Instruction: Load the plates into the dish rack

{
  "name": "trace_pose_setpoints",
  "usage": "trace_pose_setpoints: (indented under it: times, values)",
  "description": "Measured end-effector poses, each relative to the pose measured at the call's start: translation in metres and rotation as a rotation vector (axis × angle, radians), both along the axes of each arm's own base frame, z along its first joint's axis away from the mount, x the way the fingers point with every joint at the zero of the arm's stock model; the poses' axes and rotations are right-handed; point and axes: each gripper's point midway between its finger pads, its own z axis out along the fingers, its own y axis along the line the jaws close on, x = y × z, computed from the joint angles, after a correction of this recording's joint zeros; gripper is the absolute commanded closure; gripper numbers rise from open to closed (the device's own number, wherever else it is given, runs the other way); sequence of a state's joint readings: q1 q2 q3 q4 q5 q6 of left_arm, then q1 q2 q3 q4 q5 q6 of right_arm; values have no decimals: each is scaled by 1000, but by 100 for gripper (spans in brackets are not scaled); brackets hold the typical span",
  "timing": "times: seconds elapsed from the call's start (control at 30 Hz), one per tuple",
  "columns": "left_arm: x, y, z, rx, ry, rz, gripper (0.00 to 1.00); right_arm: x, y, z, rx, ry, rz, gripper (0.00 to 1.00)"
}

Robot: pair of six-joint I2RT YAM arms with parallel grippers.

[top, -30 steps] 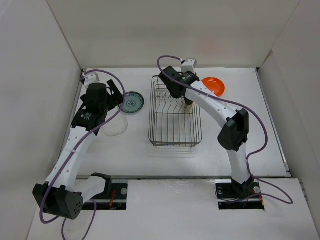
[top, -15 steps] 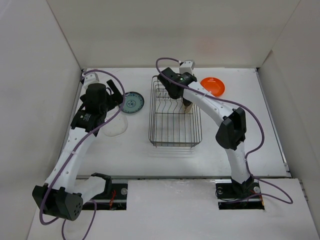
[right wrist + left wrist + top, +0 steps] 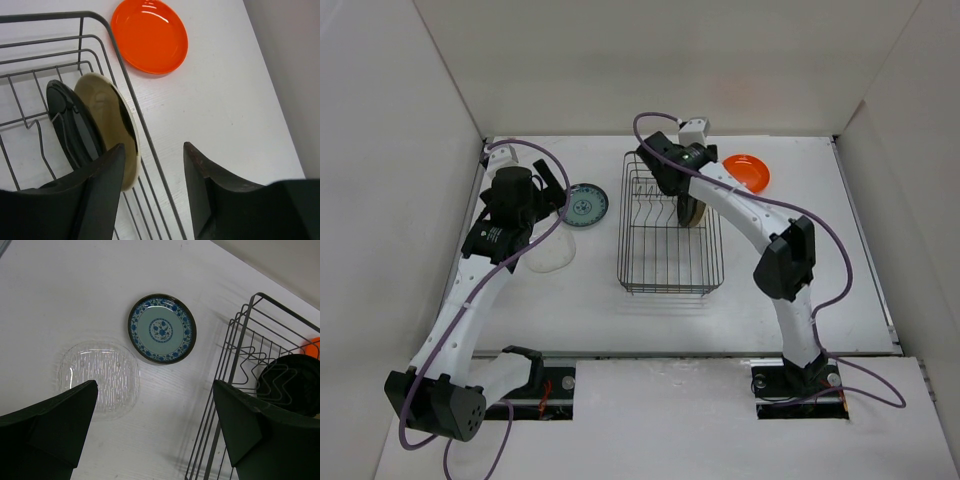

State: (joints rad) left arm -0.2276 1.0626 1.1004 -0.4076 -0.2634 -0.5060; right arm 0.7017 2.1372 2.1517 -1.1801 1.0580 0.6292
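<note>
The dish rack (image 3: 670, 240) sits mid-table, with its wires also showing in the left wrist view (image 3: 235, 355) and the right wrist view (image 3: 125, 75). A cream plate (image 3: 107, 127) and a black plate (image 3: 70, 125) stand on edge in its far right end. My right gripper (image 3: 154, 147) hovers open just above the cream plate (image 3: 692, 212), holding nothing. The orange plate (image 3: 747, 171) lies flat right of the rack. The teal-patterned plate (image 3: 162, 329) and the clear glass plate (image 3: 97, 377) lie left of the rack, beneath my open, empty left gripper (image 3: 154, 385).
White walls close in the table at the back and on both sides. The rack's near rows of dividers hold nothing. The right arm's elbow (image 3: 785, 260) hangs over the table right of the rack.
My right gripper has opened and let go of the cream plate, which now leans in the rack beside the black one. The left arm has not moved.
</note>
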Motion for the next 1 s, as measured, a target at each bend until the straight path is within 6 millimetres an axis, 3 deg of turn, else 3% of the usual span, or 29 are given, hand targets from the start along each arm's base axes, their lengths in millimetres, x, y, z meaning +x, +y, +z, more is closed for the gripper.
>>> trace_pose_setpoints:
  times: [0.1, 0.27, 0.33, 0.4, 0.43, 0.5, 0.57, 0.6, 0.67, 0.77, 0.9, 1.0]
  values:
    - [0, 0, 0, 0, 0, 0, 0, -4, -2, 17, 25, -23, 9, 27]
    - [0, 0, 0, 0, 0, 0, 0, -14, -10, 75, 177, -118, 62, 21]
    - [0, 0, 1, 0, -2, 1, 0, -16, -25, 90, 290, -160, 101, 21]
    - [-1, 1, 2, 0, -6, 3, 0, -9, -57, 87, 444, -168, 142, 21]
    - [-1, 1, 3, 0, -8, 3, 0, 1, -81, 82, 524, -205, 141, 21]
    - [-2, 1, 4, -1, -11, 3, 0, 13, -132, 53, 642, -228, 116, 21]
    - [-2, 1, 4, -2, -13, 2, 0, 19, -183, 8, 712, -205, 45, 21]
    - [-2, 1, 4, -2, -12, 2, 0, 20, -198, -16, 744, -170, 20, 21]
    - [-2, 1, 4, -2, -13, 1, 0, 21, -204, -58, 810, -90, 13, 21]
    - [-2, 0, 4, -4, -13, -3, 0, 26, -186, -93, 890, -3, 61, 21]
    - [-1, -3, 4, -11, -14, -19, 0, 39, -173, -107, 954, 25, 119, 21]
    - [4, -5, 7, -14, -5, -29, 0, 54, -181, -115, 974, 15, 124, 21]
